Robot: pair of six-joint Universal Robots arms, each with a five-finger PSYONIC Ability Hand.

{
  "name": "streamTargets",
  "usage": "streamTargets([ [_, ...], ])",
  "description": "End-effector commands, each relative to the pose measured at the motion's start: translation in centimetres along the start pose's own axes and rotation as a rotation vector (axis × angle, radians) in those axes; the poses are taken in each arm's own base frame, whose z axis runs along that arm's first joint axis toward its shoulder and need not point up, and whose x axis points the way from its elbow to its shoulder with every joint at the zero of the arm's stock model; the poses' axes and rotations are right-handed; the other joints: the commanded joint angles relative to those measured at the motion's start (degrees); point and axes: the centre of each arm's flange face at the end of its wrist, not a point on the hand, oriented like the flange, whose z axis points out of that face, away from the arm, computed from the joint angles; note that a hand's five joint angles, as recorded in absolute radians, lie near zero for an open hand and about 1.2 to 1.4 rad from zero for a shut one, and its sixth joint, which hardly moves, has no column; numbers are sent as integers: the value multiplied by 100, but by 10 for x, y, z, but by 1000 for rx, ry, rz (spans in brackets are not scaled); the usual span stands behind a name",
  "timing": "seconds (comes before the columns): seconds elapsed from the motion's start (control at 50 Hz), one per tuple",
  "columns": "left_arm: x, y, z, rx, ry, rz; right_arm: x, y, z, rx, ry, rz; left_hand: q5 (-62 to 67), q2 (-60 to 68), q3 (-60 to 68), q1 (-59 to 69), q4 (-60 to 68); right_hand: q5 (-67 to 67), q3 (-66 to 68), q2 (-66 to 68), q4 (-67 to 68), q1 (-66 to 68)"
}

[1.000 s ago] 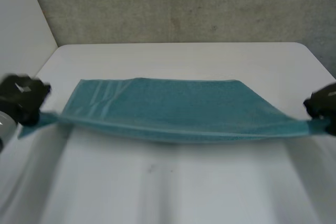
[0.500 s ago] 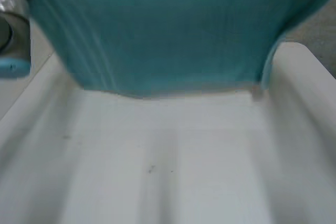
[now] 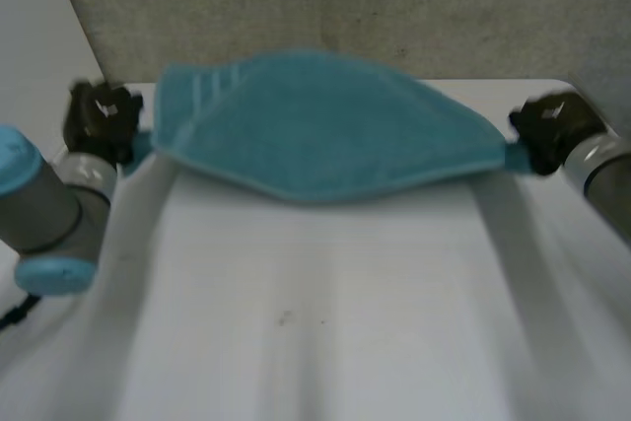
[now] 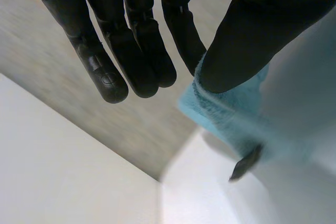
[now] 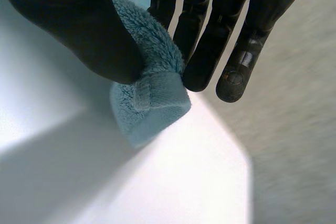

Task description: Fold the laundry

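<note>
Teal terry towel (image 3: 325,130) stretched in the air above the white table's (image 3: 325,322) far edge, long axis running side to side. Left hand (image 3: 99,117) pinches one end corner, right hand (image 3: 547,130) the other, thumbs against fingers.

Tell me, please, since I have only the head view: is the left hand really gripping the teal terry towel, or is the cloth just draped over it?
Observer: It is gripping. The left wrist view shows the left hand pinching a corner of the teal terry towel between its thumb and the nearest finger.
Operator: Thank you. And the right hand?
Observer: In its wrist view, the right hand presses a hemmed corner of the towel against its fingers with the thumb.
Operator: Are the left hand's other fingers on the cloth?
Observer: No, those fingers hang straight beside the corner, apart from it.
</note>
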Motion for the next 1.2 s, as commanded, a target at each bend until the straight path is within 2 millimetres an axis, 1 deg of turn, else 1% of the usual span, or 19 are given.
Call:
streamTargets([
  [0.02, 24, 36, -26, -128, 87, 2, -35, 47, 8, -118, -124, -15, 1503, 1130, 1155, 1450, 1143, 1308, 1200, 1278, 1168, 2483],
  [0.12, 16, 36, -52, -196, 112, 11, -30, 43, -11, -153, -132, -44, 1503, 1130, 1155, 1450, 1143, 1308, 1200, 1278, 1168, 2483],
  [0.22, -2, 31, -84, -311, 141, 6, -5, 39, -54, -273, -160, -99, 1503, 1130, 1155, 1450, 1143, 1308, 1200, 1278, 1168, 2483],
  [0.28, -7, 28, -97, -360, 162, 5, 1, 41, -71, -339, -200, -126, 1503, 1130, 1155, 1450, 1143, 1308, 1200, 1278, 1168, 2483],
  [0.3, -18, 18, -124, -458, 208, -6, 3, 41, -78, -359, -209, -135, 1503, 1130, 1155, 1450, 1143, 1308, 1200, 1278, 1168, 2483],
  [0.38, -29, 15, -148, -587, 261, -28, 14, 53, -104, -482, -286, -195, 1503, 1130, 1155, 1450, 1143, 1308, 1200, 1278, 1168, 2483],
  [0.5, -26, 11, -155, -586, 329, 18, 23, 58, -105, -500, -298, -253, 1503, 1130, 1155, 1450, 1143, 1308, 1200, 1278, 1168, 2483],
  [0.6, -29, 12, -130, -497, 275, 41, 30, 61, -80, -436, -211, -247, 1503, 1130, 1155, 1450, 1143, 1308, 1200, 1278, 1168, 2483],
  [0.62, -27, 16, -116, -467, 260, 54, 31, 66, -68, -420, -183, -227, 1503, 1130, 1155, 1450, 1143, 1308, 1200, 1278, 1168, 2483],
  [0.68, -20, 19, -94, -408, 247, 72, 29, 68, -49, -386, -154, -194, 1503, 1130, 1155, 1450, 1143, 1308, 1200, 1278, 1168, 2483],
  [0.7, -15, 19, -78, -362, 233, 79, 26, 66, -36, -357, -140, -176, 1503, 1130, 1155, 1450, 1143, 1308, 1200, 1278, 1168, 2483],
  [0.74, -10, 18, -61, -316, 217, 82, 24, 65, -30, -345, -134, -166, 1503, 1130, 1155, 1450, 1143, 1308, 1200, 1278, 1168, 2483],
  [0.78, -1, 19, -39, -255, 201, 88, 18, 65, -6, -315, -110, -131, 1503, 1130, 1155, 1450, 1143, 1308, 1200, 1278, 1168, 2483],
  [0.84, 6, 19, -14, -183, 167, 96, 14, 68, 17, -306, -65, -111, 1503, 1130, 1155, 1450, 1143, 1308, 1200, 1278, 1168, 2483],
  [0.86, 13, 19, 2, -135, 147, 101, 14, 68, 23, -298, -47, -110, 1503, 1130, 1155, 1450, 1143, 1308, 1200, 1278, 1168, 2483],
  [0.94, 25, 20, 36, -42, 103, 106, 15, 67, 49, -249, 35, -116, 1503, 1130, 1155, 1450, 1143, 1308, 1200, 1278, 1168, 2483],
  [1.02, 33, 29, 61, -8, 79, 109, 14, 67, 61, -215, 77, -128, 1503, 1130, 1155, 1450, 1143, 1308, 1200, 1278, 1168, 2483],
  [1.1, 39, 36, 78, 15, 63, 122, 14, 60, 85, -128, 168, -149, 1503, 1130, 1155, 1450, 1143, 1308, 1200, 1278, 1168, 2483],
  [1.2, 43, 42, 88, 28, 53, 150, 16, 58, 100, -87, 234, -162, 1503, 1130, 1155, 1450, 1143, 1308, 1200, 1278, 1168, 2483],
])
